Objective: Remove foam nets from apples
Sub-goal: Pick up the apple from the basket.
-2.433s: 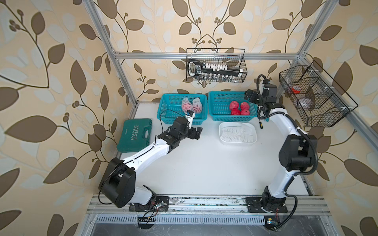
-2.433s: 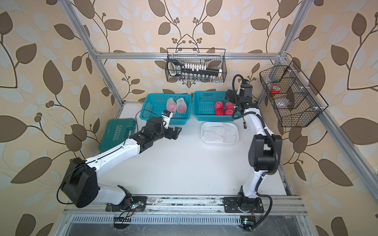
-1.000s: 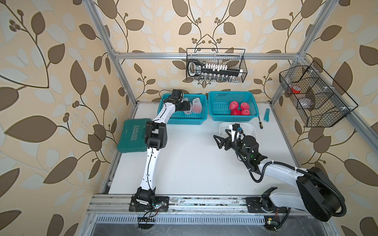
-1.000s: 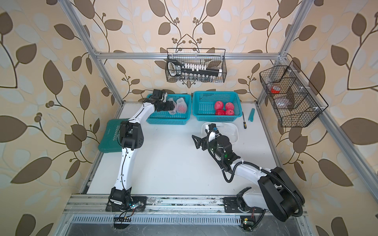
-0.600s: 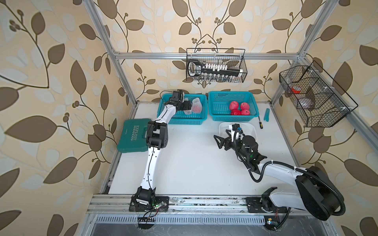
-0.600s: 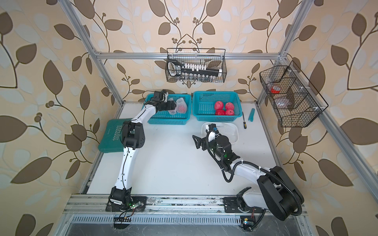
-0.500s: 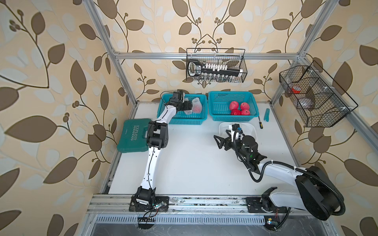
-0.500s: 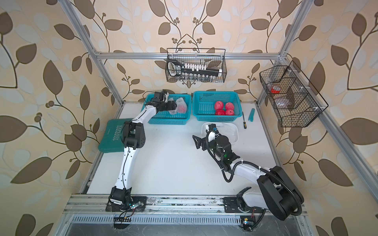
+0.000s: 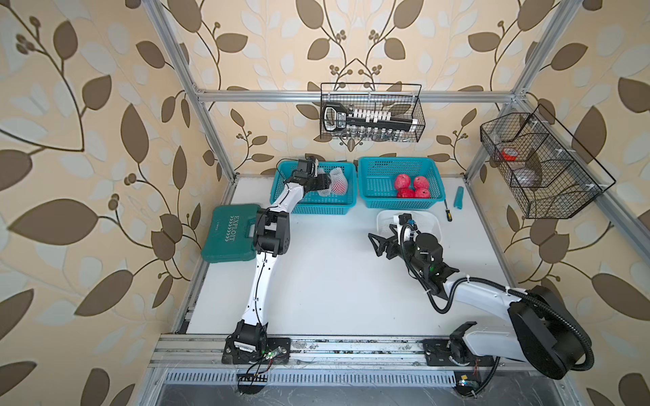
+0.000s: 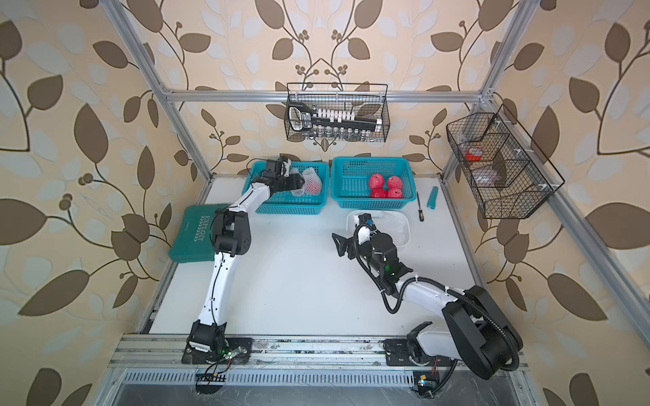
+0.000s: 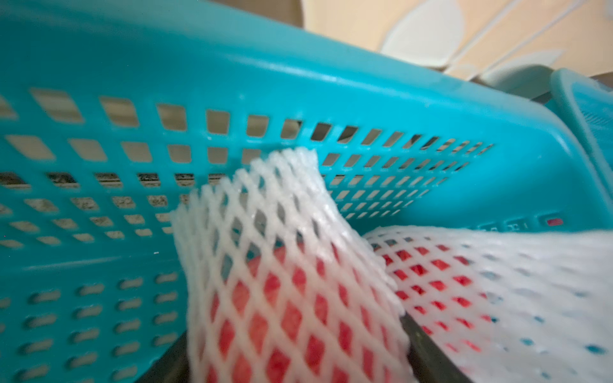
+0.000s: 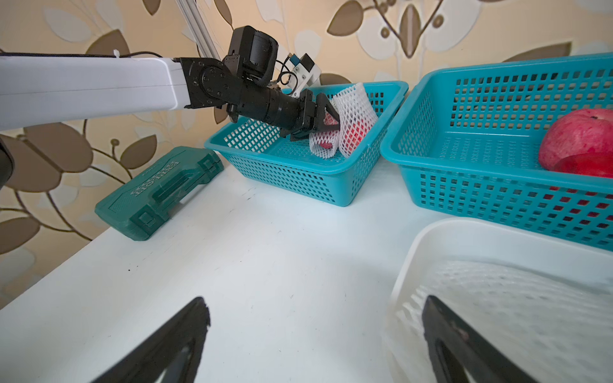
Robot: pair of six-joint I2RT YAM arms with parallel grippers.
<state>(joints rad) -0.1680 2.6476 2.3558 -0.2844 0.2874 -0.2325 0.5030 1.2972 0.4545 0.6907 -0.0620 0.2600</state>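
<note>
While two netted apples (image 9: 338,183) lie in the left basket (image 9: 316,208), rigid perforated teal plastic, four bare apples (image 9: 409,186), dimpled red, sit in the right basket (image 9: 397,203). Smooth white tray (image 12: 431,232) holds stripped foam nets (image 12: 514,298). One netted apple sits between the left gripper (image 12: 331,127) jaws, mesh touching both; clamped or not, can't tell. Mesh is soft, stretchy, diamond-holed: best squeeze the round fruit mid-body, lift clear of the basket wall. Empty right gripper (image 12: 311,308) gapes wide beside tray; should pinch the loose net end.

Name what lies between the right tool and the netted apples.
Between right tool and netted apples: bare table, then teal basket's near wall; right wrist view shows it.
</note>
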